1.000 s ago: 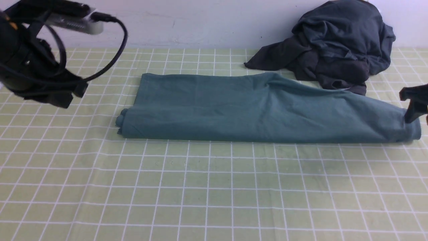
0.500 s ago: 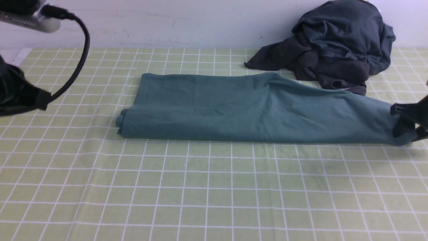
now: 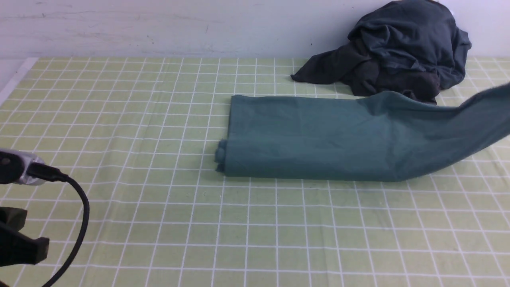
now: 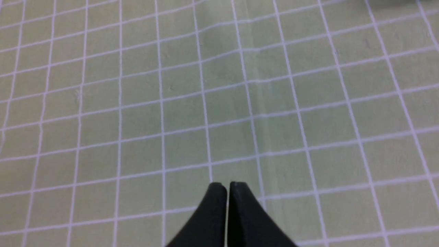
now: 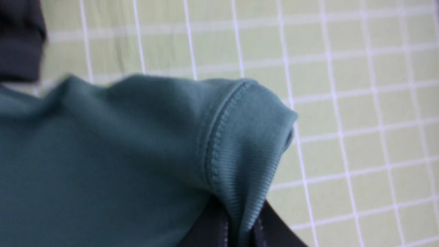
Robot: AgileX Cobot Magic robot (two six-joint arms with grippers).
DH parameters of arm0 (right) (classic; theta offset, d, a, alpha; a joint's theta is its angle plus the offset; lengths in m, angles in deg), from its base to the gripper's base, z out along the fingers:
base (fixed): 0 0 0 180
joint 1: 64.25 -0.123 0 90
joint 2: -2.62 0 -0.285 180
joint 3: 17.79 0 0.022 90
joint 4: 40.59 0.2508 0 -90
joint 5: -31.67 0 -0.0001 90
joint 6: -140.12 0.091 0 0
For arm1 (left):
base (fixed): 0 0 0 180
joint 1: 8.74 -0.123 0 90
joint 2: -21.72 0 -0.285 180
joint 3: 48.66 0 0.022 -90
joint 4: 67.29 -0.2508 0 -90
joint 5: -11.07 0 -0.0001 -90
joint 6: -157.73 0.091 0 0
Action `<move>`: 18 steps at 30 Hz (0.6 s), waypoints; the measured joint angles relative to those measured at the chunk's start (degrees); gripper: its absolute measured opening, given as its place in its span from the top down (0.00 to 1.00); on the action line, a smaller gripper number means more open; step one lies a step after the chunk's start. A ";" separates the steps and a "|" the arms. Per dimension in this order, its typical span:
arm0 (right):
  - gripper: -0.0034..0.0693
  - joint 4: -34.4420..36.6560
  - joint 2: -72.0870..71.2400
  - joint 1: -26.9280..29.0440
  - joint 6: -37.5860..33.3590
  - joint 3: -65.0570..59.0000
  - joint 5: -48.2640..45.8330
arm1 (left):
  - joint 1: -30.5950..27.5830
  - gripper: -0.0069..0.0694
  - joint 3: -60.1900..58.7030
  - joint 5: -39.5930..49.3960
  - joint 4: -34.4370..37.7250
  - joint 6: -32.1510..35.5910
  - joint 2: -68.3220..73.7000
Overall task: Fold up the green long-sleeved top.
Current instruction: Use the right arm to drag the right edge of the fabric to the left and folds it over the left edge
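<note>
The green long-sleeved top lies on the checked tablecloth as a long folded strip. Its right end rises off the cloth and runs out of the front view's right edge. My right gripper is out of the front view; in the right wrist view it is shut on the top's ribbed hem, held above the cloth. My left gripper is shut and empty over bare tablecloth. Part of the left arm shows at the near left, well apart from the top.
A dark grey pile of clothing sits at the back right against the wall, just behind the top's raised end; it also shows in the right wrist view. The table's left edge shows at the far left.
The right gripper closed on the top's right end, lifted it and dragged the whole top to the right. The left arm swung from the far left back down to the near left corner.
</note>
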 joint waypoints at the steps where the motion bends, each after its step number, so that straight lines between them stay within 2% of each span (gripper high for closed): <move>1: 0.93 3.19 -1.13 -2.12 -1.80 3.36 -0.20 | 0.00 0.91 -0.24 -2.75 1.69 -2.46 0.00; 3: 0.93 7.25 -1.44 -5.41 -4.39 5.77 -0.22 | 0.00 0.91 -0.18 -5.31 2.99 -4.32 0.00; 6: 0.93 14.31 -1.03 -13.29 -8.51 6.87 0.15 | 0.00 0.91 -0.18 -5.94 3.32 -5.16 -0.12; 8: 0.93 16.73 -0.38 -16.99 -9.68 6.88 0.77 | 0.00 0.91 -0.18 -5.94 3.32 -5.58 -0.12; 9: 0.93 19.26 1.02 -22.69 -10.76 6.88 2.34 | 0.00 0.91 -0.18 -5.94 3.32 -5.58 -0.12; 10: 0.93 20.72 2.42 -25.80 -11.13 6.88 3.82 | 0.00 0.91 -0.18 -5.94 3.32 -5.58 -0.12; 12: 0.93 21.70 4.07 -29.39 -11.29 6.94 5.31 | 0.00 0.91 -0.18 -5.94 3.32 -5.58 -0.12; 13: 0.93 22.50 6.57 -33.77 -11.67 6.94 7.25 | 0.00 0.91 -0.18 -5.94 3.32 -5.58 -0.12; 15: 0.92 22.73 8.27 -36.20 -12.02 6.99 8.40 | 0.00 0.91 -0.18 -5.94 3.36 -5.58 -0.12; 17: 0.87 22.87 13.18 -41.51 -12.93 6.99 11.51 | 0.00 0.91 -0.18 -5.94 3.60 -5.58 -0.12; 18: 0.86 22.87 13.52 -42.09 -12.98 6.99 11.74 | 0.00 0.91 -0.18 -5.94 3.67 -5.58 -0.12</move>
